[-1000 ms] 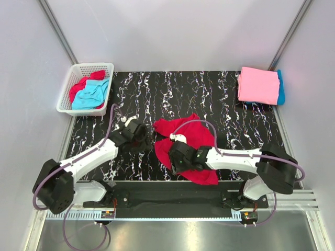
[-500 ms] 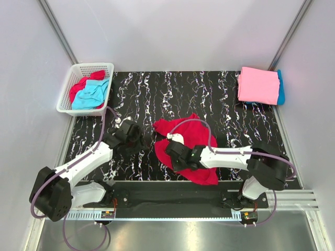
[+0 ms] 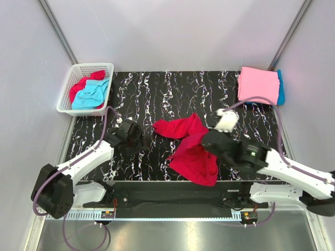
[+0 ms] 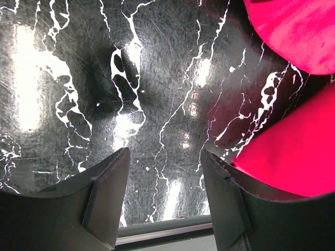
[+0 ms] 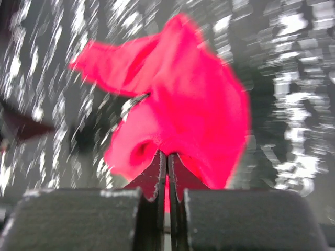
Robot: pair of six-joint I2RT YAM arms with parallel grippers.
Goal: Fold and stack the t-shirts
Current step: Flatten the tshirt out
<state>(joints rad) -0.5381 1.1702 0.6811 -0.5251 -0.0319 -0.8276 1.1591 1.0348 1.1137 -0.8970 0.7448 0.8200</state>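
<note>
overhead, a black tabletop (image 3: 220, 99) veined with white fills the floor of a plain booth, with pale walls (image 3: 172, 31) on three sides and slanted metal posts (image 3: 56, 29) running down to its two far corners. at the far left corner sits a white lattice basket (image 3: 65, 94), its left rim past the tabletop's left edge, holding a crumpled crimson t-shirt (image 3: 78, 88) beside a crumpled turquoise t-shirt (image 3: 91, 95). toward the near left, the left gripper (image 3: 137, 141) hovers low over bare marble, fingers (image 4: 107, 198) apart with nothing between them; in its wrist view red cloth shows just to the right, not touching. at the middle of the tabletop, closer to the near edge, the loose crimson t-shirt (image 3: 191, 154) lies rumpled, one end pointing toward the left gripper and its lower part reaching almost to the near edge. the right gripper (image 3: 205, 138) is clamped on a fold at this shirt's right side, its fingers pressed together on a thin pinch of red in the blurred wrist view. at the far right corner a folded pink t-shirt (image 3: 257, 84) lies on a folded turquoise t-shirt (image 3: 281, 86), whose edge peeks out on the right. bare marble runs along the far edge from basket to stack, and another bare stretch lies between the stack and the right arm.
</note>
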